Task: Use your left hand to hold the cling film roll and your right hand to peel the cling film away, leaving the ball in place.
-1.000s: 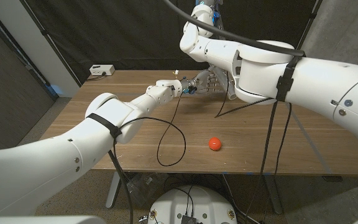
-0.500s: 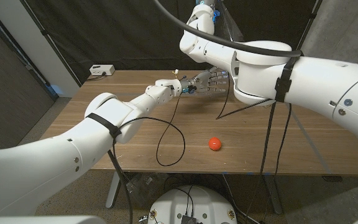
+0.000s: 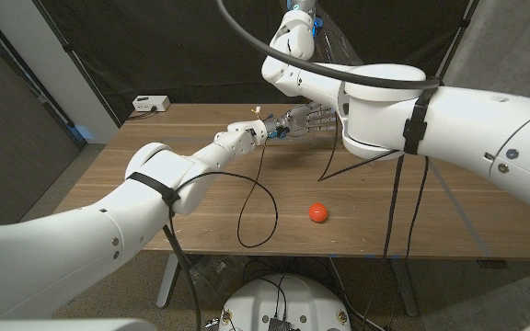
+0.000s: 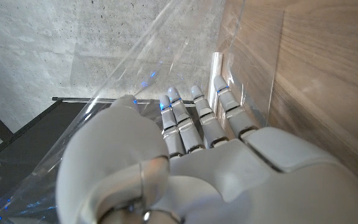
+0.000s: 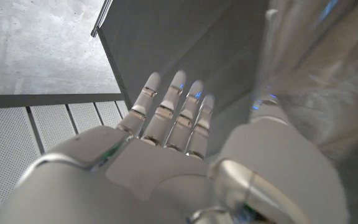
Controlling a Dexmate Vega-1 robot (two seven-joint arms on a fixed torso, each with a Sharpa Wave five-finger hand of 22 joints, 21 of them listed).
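Gripping the cling film roll (image 4: 218, 70) in my left hand (image 3: 249, 131) over the table's (image 3: 155, 198) far side, I open my right hand beside its clear film (image 5: 309, 81), the orange ball (image 3: 317, 212) lying nearer.

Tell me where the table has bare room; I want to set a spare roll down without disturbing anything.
The near left of the table, left of the looping black cable, is bare. So is the strip right of the orange ball. The far middle is crowded: the left hand is there with the cling film.
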